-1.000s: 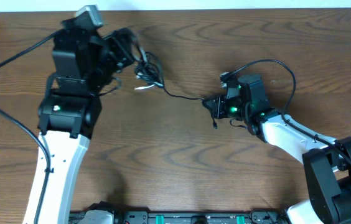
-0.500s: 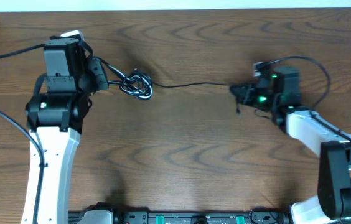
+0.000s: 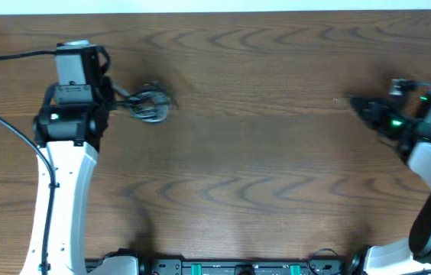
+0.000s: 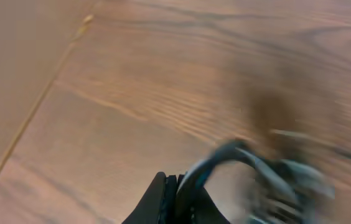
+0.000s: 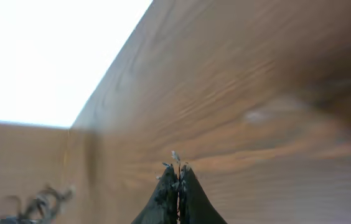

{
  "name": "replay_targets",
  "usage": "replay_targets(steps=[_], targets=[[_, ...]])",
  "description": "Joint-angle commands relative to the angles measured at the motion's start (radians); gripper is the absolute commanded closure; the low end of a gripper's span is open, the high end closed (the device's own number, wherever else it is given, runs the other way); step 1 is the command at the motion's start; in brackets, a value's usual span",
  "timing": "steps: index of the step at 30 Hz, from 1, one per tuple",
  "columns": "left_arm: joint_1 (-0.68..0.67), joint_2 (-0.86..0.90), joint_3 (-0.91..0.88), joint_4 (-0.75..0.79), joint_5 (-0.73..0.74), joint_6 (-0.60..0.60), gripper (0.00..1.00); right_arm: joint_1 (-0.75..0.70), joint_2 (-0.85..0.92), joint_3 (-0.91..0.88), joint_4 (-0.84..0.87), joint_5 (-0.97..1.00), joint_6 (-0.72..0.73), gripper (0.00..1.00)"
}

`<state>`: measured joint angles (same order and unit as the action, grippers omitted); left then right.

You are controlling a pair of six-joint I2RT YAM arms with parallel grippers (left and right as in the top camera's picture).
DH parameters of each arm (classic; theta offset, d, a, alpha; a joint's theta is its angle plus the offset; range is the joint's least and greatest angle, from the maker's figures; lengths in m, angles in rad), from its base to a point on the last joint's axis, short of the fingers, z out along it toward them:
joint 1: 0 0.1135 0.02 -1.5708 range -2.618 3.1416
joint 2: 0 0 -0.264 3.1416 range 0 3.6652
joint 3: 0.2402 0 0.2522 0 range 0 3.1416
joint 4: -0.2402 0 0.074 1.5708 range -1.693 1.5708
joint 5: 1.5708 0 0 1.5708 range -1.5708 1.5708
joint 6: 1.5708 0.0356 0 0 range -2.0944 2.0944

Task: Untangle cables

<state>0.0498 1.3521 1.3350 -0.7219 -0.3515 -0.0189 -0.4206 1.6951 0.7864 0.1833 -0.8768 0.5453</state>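
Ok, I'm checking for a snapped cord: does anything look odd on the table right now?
Possibly. The cables sit in a knot by the left fingers, which are shut on a strand. No strand shows across the table to the right fingers, shut far off at the right. Blur may hide a thin cord.
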Motion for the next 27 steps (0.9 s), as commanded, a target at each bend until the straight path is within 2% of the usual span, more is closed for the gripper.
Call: replay_targets(steps=[1,4,6,10,13,16,17,21,24,27], targets=[[0.073,-0.006,0.015,0.004,-0.060,-0.020,0.93,-0.085,0.005,0.010,-0.005,-0.106,0.007,0.99],[0.105,-0.006,0.015,-0.004,0.009,-0.072,0.93,-0.135,0.005,0.010,-0.022,-0.160,0.007,0.99],[0.106,-0.006,0.015,-0.002,0.192,-0.072,0.93,-0.138,0.005,0.010,-0.027,-0.203,-0.024,0.99],[0.106,-0.006,0.015,-0.002,0.411,-0.072,0.93,-0.086,0.005,0.010,-0.046,-0.216,-0.092,0.99],[0.106,-0.006,0.015,0.008,0.550,-0.072,0.93,-0.016,0.005,0.010,-0.046,-0.241,-0.159,0.91],[0.105,-0.006,0.015,0.026,0.659,-0.072,0.93,0.071,0.005,0.010,-0.045,-0.241,-0.196,0.78],[0.100,-0.006,0.015,0.036,0.698,-0.072,0.92,0.108,0.005,0.010,-0.045,-0.240,-0.208,0.71],[0.079,-0.006,0.015,0.085,0.793,-0.073,0.93,0.256,0.005,0.010,-0.042,-0.240,-0.259,0.59],[0.054,-0.006,0.015,0.148,0.865,-0.087,0.93,0.365,0.005,0.010,-0.013,-0.240,-0.266,0.57],[0.027,-0.006,0.015,0.196,0.864,-0.138,0.93,0.457,0.005,0.010,0.041,-0.240,-0.244,0.55]])
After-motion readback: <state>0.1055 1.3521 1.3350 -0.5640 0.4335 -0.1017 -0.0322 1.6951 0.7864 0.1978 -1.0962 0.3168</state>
